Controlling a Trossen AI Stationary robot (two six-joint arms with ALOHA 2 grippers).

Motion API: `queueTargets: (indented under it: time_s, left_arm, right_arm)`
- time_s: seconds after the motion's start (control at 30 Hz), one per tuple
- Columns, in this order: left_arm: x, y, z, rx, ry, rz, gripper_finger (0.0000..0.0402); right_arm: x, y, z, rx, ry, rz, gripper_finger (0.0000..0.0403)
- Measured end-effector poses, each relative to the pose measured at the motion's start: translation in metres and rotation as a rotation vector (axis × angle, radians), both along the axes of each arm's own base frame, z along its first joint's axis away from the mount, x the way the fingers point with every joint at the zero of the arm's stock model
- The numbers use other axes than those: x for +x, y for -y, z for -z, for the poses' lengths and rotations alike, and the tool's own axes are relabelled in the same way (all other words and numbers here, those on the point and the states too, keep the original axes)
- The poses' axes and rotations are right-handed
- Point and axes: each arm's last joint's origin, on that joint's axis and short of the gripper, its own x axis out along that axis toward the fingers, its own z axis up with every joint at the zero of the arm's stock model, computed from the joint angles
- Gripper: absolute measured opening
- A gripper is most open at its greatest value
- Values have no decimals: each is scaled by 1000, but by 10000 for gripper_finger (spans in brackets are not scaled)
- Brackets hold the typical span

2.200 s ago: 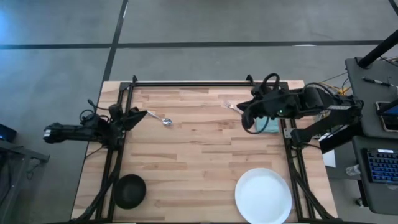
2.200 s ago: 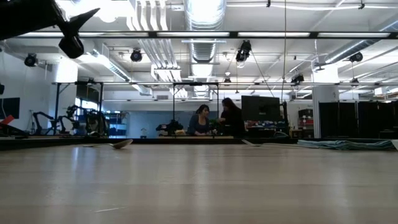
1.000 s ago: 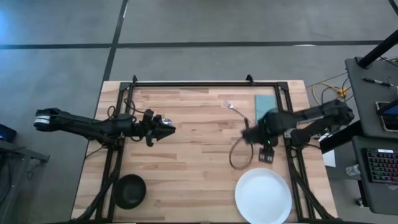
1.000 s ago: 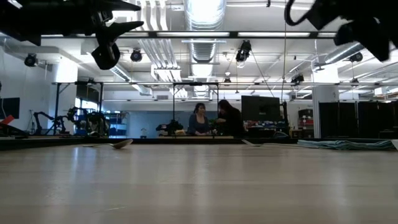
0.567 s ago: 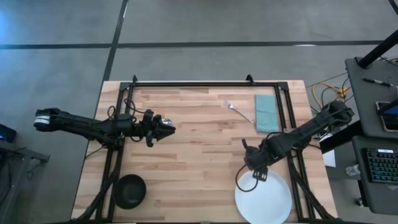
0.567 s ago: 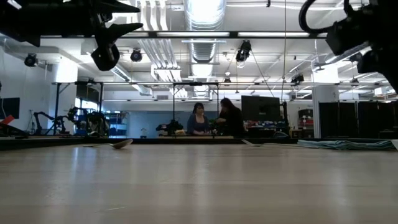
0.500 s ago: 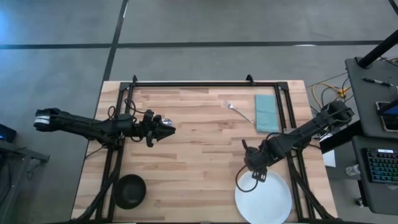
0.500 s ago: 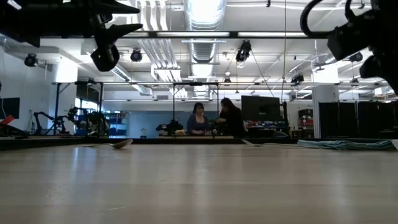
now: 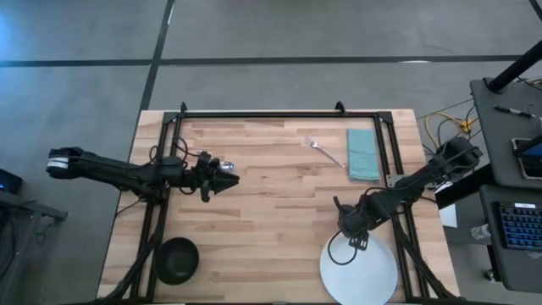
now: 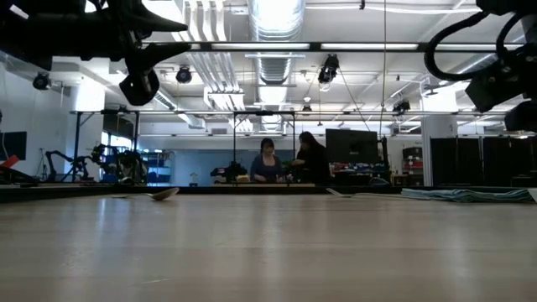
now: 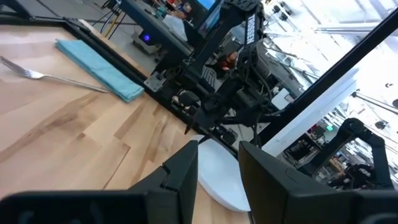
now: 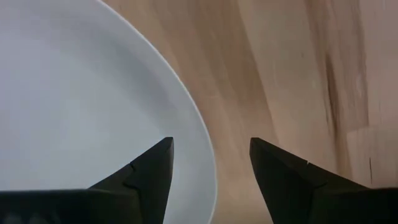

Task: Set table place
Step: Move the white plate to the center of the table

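The right hand [image 12: 211, 163], fingers apart, straddles the white plate [image 12: 74, 118] rim at the desk's [image 9: 271, 203] 5 o'clock.

The right pincer [image 12: 211, 163], fingers spread, straddles the white plate's [image 12: 74, 112] rim above the wooden table [image 12: 298, 74].
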Motion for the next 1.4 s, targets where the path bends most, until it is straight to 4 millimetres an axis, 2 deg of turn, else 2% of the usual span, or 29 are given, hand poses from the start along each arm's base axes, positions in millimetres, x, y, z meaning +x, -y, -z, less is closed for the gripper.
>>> queueTargets:
  time_s: [0.37,0.57,0.83,0.97,1.23,1.4]
  left_arm:
    - [4,0,9,2,-48,0,101]
    - [7,0,15,3,-80,-1,101]
    - [10,0,19,4,-103,-1,101]
    - [9,0,18,4,-99,-1,101]
    - [7,0,15,4,-80,-1,100]
    - [7,0,15,4,-82,-1,89]
  right_arm:
    - [-3,-6,9,62,26,-39,206]
    - [-8,-5,19,75,4,27,206]
    - [-8,-4,21,74,10,60,199]
    - [-10,-3,23,68,2,71,158]
    - [-12,-2,31,87,33,54,25]
    - [-8,3,36,111,72,107,13]
